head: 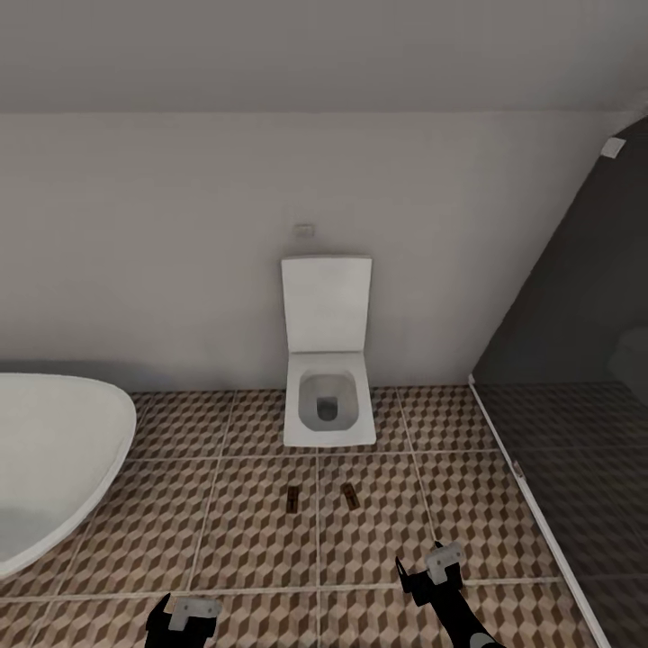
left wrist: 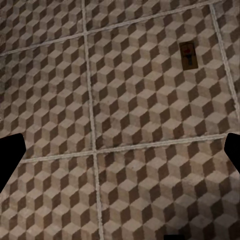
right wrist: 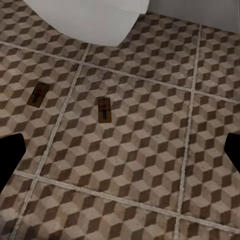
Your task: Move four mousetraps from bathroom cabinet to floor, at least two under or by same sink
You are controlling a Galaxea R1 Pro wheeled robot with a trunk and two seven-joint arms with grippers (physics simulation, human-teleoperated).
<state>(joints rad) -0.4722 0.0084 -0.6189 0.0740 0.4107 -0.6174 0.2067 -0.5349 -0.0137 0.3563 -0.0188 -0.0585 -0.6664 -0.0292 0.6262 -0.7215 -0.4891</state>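
Mousetraps: two are being shown lying flat on the floor in front of the toilet, one (head: 292,499) to the left of a grout line and the other (head: 349,493) just to its right, near each other but apart; in the right wrist view both are being seen, one (right wrist: 104,109) and another (right wrist: 38,94), each with dark metal parts on a brown board; one (left wrist: 188,55) is being seen in the left wrist view.
Bathroom floor (head: 252,540): cube-patterned tiles with pale grout are being crossed by both arms.
Left gripper (head: 184,619): it is being held well above the tiles with its fingers spread, nothing between them.
Right gripper (head: 430,571): it is being held above the floor, right of and nearer than the traps, fingers spread and empty.
Toilet (head: 328,396): white, set against the wall, its lid being kept raised.
Bathtub (head: 54,450): a white rounded rim is being shown at the left.
Glass partition (head: 576,468): a dark panel is being shown standing at the right.
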